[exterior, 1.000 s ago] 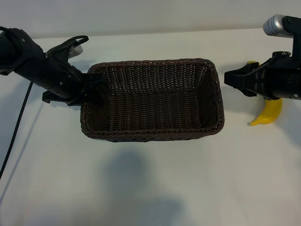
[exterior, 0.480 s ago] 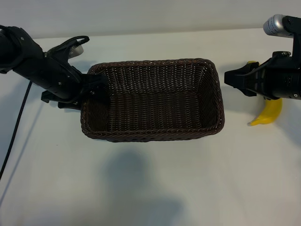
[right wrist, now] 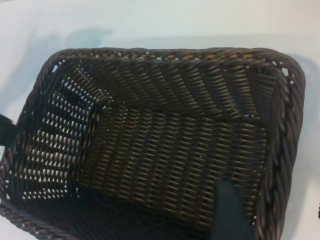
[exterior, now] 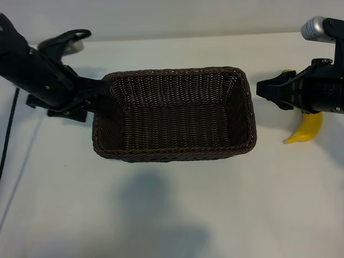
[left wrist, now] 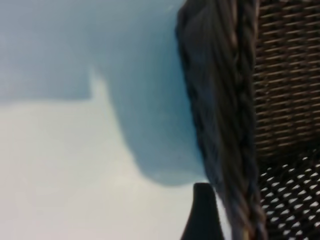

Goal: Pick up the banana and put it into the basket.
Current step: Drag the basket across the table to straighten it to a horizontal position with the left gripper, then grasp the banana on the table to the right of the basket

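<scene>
Banana (exterior: 306,129) outside basket (exterior: 244,107) rim

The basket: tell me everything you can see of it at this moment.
The basket is a rectangular, dark brown woven wicker tray with sloping sides, rounded corners and a braided rim. It stands upright on the white table, open side up and empty; light shows through the weave of one end wall. The left pincer sits at that end's rim, jaws apart, contact unclear. The banana lies outside, beyond the opposite end.
</scene>
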